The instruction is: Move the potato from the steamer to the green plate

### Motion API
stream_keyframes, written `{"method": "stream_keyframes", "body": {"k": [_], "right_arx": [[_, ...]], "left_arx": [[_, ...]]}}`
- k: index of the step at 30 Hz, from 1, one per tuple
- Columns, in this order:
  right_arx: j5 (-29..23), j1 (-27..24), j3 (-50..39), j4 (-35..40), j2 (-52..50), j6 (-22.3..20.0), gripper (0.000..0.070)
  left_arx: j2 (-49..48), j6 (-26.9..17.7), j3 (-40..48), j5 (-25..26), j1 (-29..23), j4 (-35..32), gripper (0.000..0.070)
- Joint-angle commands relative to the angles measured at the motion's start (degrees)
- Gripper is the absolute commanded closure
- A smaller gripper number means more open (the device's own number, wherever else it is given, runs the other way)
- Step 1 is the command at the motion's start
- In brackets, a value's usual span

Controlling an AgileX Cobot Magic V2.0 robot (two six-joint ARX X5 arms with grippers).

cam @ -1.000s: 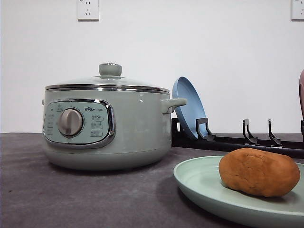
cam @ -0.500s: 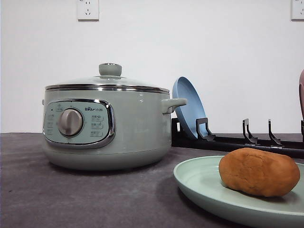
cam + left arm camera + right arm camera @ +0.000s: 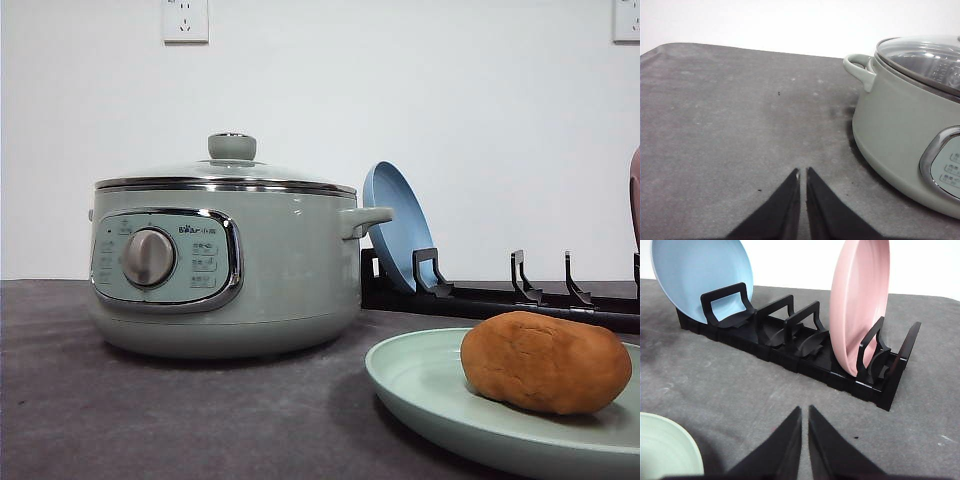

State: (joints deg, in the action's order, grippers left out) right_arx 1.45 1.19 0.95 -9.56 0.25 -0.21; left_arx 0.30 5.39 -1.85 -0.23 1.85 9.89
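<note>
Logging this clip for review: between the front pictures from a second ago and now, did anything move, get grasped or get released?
Nothing visibly changed. The potato lies on the green plate as before, the steamer stands lidded in the same spot, and the blue plate leans in the rack. Now the left gripper and right gripper are shut and empty over the table.

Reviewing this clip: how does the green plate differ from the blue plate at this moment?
The green plate lies flat on the table, while the blue plate stands on edge in a slot of the black rack. The green plate carries the potato; the blue plate holds nothing. The green one is pale mint, the blue one pale sky blue. Both are round, shallow and smooth-surfaced.
</note>
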Motion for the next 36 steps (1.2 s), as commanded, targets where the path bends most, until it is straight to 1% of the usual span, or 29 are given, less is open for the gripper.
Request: {"method": "stream_keyframes", "body": {"k": [1, 36], "right_arx": [[-0.02, 0.17, -0.24, 0.74, -0.04, -0.48, 0.0688], [-0.02, 0.17, -0.24, 0.74, -0.04, -0.48, 0.0688]], "left_arx": [[-0.11, -0.63, 1.16, -0.17, 0.04, -0.9, 0.0683], [-0.11, -0.63, 1.16, -0.17, 0.04, -0.9, 0.0683]]}}
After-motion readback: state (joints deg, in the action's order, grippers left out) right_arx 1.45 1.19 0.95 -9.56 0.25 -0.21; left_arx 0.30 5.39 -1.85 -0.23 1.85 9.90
